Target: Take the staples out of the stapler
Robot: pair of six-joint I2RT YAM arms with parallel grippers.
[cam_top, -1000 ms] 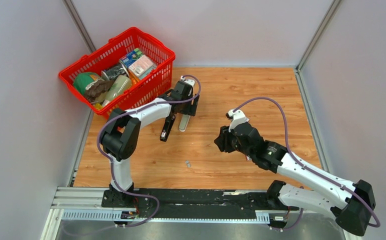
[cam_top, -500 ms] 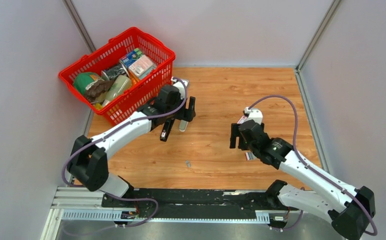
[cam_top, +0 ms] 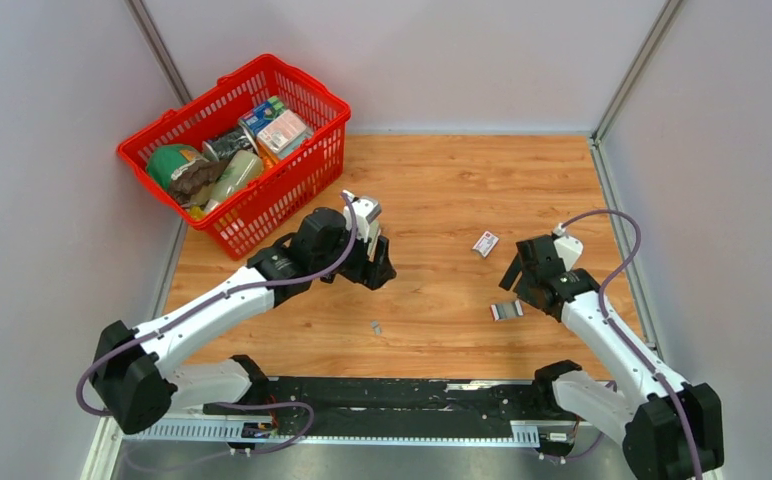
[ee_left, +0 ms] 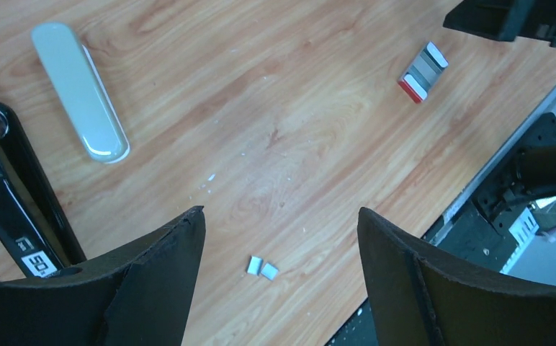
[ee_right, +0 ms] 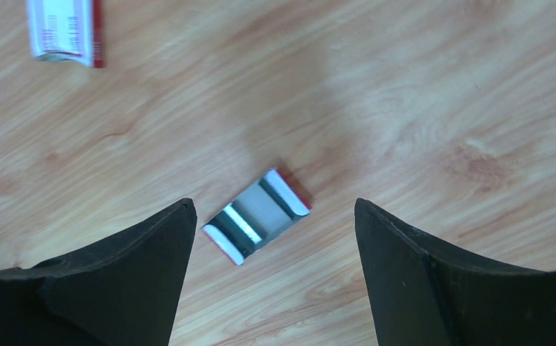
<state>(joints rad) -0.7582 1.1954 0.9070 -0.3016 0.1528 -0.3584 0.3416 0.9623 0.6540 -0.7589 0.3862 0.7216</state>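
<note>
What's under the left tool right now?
The left tool, open, hangs over bare wooden table with two tiny staple pieces. The black stapler lies beside it, its near end covered by a finger. From above, the arm hides it.

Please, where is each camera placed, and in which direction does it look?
Top external: above and behind, looking down on the table; left arm and right arm show.
Left wrist: looks down past the left gripper at the staples.
Right wrist: looks down past the right gripper at the open box.
Both wrist views share that open box.
</note>
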